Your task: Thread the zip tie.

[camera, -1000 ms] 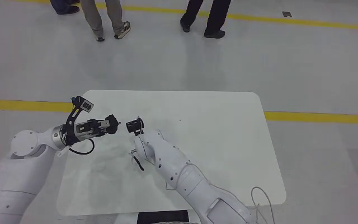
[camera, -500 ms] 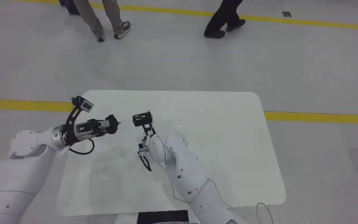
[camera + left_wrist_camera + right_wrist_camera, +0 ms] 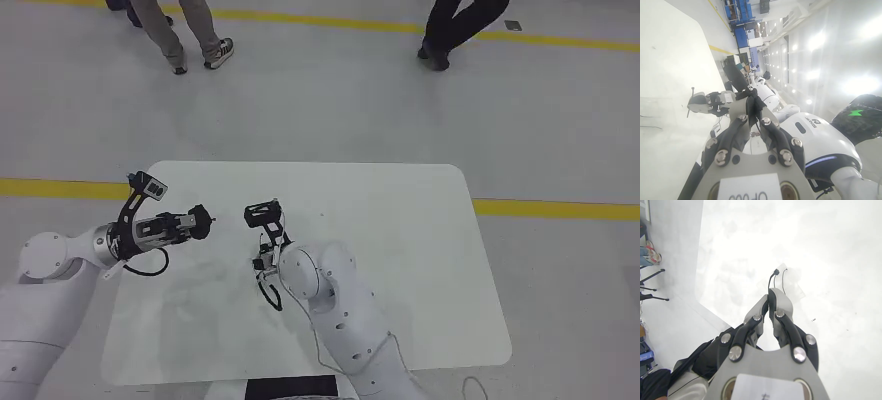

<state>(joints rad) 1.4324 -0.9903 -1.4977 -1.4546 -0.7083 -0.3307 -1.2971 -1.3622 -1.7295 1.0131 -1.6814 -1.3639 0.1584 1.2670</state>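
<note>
My right gripper is shut on a thin black zip tie, and the tie's square head curls out past the fingertips just above the white table. A second thin black strand runs beside it; whether it is the tie's tail I cannot tell. In the left wrist view, the right gripper points at the table with the zip tie crossing its tips. My left gripper hovers over the table's left side, fingers together, pointing toward the right gripper a short gap away.
A clear plastic sheet lies on the table under the right gripper, and thin black strands rest near the sheet. The table's rounded corner is close by. The right half of the table is bare.
The right arm's wrist has shifted to the right and slightly farther back, widening the gap to the left gripper. The left arm has stayed still.
</note>
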